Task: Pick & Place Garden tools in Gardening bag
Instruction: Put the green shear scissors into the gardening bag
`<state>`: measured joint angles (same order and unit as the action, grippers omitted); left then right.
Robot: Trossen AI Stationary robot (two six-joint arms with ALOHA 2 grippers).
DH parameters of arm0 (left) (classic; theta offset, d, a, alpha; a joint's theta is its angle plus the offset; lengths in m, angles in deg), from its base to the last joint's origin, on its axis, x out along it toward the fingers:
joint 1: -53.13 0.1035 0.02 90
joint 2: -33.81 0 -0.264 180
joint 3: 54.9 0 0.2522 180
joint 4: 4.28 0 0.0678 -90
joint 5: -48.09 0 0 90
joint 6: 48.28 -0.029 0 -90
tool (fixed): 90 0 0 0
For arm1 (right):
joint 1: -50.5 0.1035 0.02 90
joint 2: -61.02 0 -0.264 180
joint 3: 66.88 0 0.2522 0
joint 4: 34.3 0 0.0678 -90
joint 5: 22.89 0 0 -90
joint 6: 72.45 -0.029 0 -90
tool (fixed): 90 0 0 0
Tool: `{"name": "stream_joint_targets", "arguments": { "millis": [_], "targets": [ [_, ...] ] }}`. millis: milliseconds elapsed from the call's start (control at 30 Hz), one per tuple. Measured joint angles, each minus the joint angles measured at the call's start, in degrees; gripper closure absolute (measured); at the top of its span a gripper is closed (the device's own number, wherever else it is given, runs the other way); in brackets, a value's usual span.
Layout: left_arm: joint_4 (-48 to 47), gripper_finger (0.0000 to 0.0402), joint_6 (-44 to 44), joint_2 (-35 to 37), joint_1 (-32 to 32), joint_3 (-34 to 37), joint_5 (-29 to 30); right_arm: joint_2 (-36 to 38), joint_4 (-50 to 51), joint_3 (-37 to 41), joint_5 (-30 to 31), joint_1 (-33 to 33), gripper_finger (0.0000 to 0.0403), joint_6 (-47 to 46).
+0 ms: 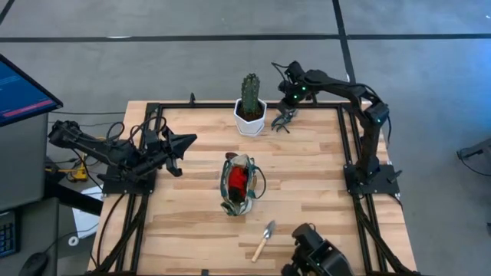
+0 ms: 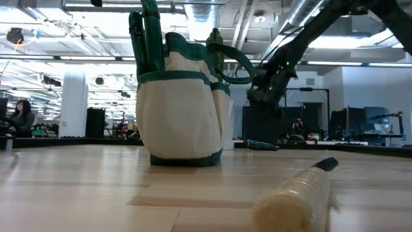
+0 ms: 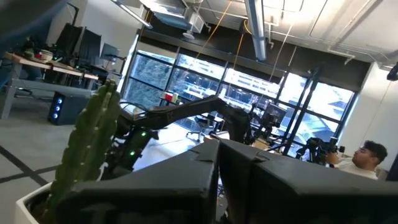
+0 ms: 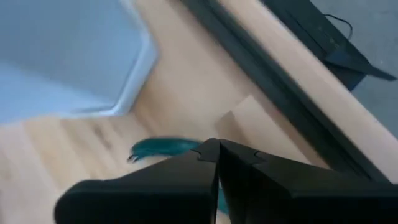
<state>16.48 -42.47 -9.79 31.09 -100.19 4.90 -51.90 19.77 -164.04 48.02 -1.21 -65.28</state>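
so, starting at the right gripper (image 1: 285, 116): its jaws are pressed together and hold nothing, tips pointing down at the far right part of the table (image 1: 322, 176), just beside the white pot (image 1: 250, 119) that carries the cactus (image 1: 250, 92). in the right wrist view a teal-handled tool (image 4: 163, 148) lies on the wood right ahead of the closed fingers (image 4: 186, 180), close under them, its long axis running roughly across the line of the jaws; it is blurred, so i'd only guess it is the pruning shears. from table height the same tool (image 2: 262, 145) lies flat behind the gardening bag (image 2: 183, 106), beneath that arm. to take it the jaws would have to part first and straddle the handles.

further out, the gardening bag (image 1: 239, 184) stands upright mid-table, a red piece (image 1: 240, 179) already inside. nearer the front edge a wooden-handled trowel (image 1: 264, 240) lies flat, handle toward the front, blade toward the bag.

the left gripper (image 1: 186, 141) is also closed and empty, held left of the bag, aimed toward the pot. the right arm is clearly nearer the teal tool.
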Motion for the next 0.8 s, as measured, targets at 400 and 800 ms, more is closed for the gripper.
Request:
{"name": "stream_joint_targets", "arguments": {
  "millis": [400, 800],
  "targets": [
    [0.05, 0.0400, 0.01, 0.00, 0.00, 0.00, 0.20, -4.67, -2.64, 0.33, 5.65, -1.19, 0.0403, -3.36],
    [0.04, 0.0400, 0.02, 0.00, 0.00, 0.02, 0.15, -4.57, -0.47, 0.65, 9.04, 0.19, 0.0403, -2.22]
  ]
}}
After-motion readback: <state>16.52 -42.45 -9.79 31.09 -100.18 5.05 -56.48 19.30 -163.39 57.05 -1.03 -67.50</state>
